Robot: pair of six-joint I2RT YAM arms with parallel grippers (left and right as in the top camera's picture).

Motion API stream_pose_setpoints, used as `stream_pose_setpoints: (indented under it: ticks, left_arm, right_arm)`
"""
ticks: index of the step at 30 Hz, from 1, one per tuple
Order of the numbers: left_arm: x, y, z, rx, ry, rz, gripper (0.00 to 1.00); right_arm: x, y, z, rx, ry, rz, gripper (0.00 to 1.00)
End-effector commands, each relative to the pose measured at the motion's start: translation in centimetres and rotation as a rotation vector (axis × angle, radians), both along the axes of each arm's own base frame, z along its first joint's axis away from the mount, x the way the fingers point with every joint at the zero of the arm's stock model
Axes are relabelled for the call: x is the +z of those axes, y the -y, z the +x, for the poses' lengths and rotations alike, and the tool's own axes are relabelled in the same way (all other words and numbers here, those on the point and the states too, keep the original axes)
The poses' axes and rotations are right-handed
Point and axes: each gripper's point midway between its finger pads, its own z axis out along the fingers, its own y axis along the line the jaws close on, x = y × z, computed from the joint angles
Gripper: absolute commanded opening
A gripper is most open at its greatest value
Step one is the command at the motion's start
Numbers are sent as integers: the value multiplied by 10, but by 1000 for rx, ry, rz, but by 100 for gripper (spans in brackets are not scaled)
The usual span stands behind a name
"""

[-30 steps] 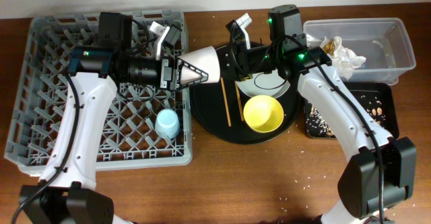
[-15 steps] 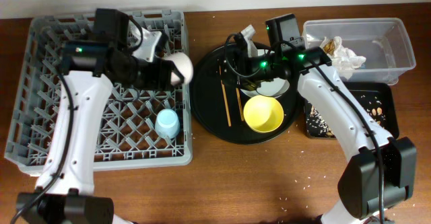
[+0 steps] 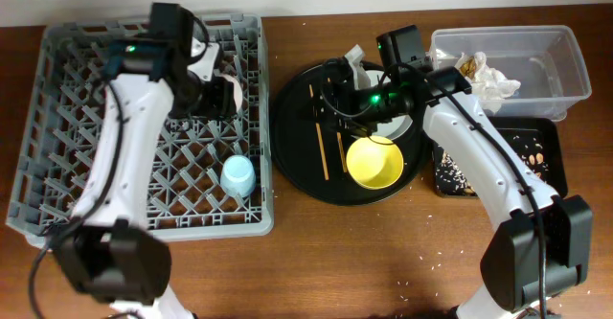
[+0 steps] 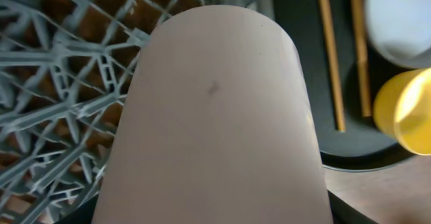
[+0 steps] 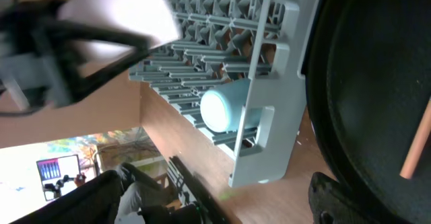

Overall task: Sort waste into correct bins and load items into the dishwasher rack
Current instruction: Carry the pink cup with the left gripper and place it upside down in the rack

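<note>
My left gripper (image 3: pixel 218 97) is shut on the pale pink cup (image 3: pixel 228 93) and holds it above the back right part of the grey dishwasher rack (image 3: pixel 144 225). The cup (image 4: pixel 215 116) fills the left wrist view and hides the fingers. A light blue cup (image 3: pixel 238 175) lies in the rack near its right wall. My right gripper (image 3: pixel 326 103) hangs open and holds nothing, over the left of the round black tray (image 3: pixel 292 170). On that tray are the yellow bowl (image 3: pixel 374 161), two chopsticks (image 3: pixel 320 147) and the grey plate (image 3: pixel 393 125), partly under my right arm.
The clear tub (image 3: pixel 565 70) at the back right holds crumpled napkins (image 3: pixel 490 78). In front of it the shallow black tray (image 3: pixel 541 156) holds crumbs. In the right wrist view the blue cup (image 5: pixel 225 109) and the rack's wall (image 5: pixel 269 136) lie left of the round tray (image 5: pixel 377 83).
My left arm has swung the pink cup from the round tray's edge leftward over the rack. My right gripper has opened wider and dropped slightly over the tray.
</note>
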Motion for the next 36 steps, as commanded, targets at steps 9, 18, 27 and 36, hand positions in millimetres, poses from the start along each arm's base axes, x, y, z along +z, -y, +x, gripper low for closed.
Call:
stream_pose_setpoints:
  ticks: [9,18,27,36]
  left_arm:
    - [-82,16,8,-53,-177,144,65]
    - [-103,13,5,-35,-234,163,75]
    - [-73,36,20,-52,-173,36,87]
    - [24,47,17,-71,-78,-45,87]
  right_arm:
    - [7,1,-2,15,42,-13,90]
    - [1,4,-4,13,35,-45,90]
    - [-1,5,-7,87,125,-60,99]
    - [-9,40,-18,51,121,-234,86]
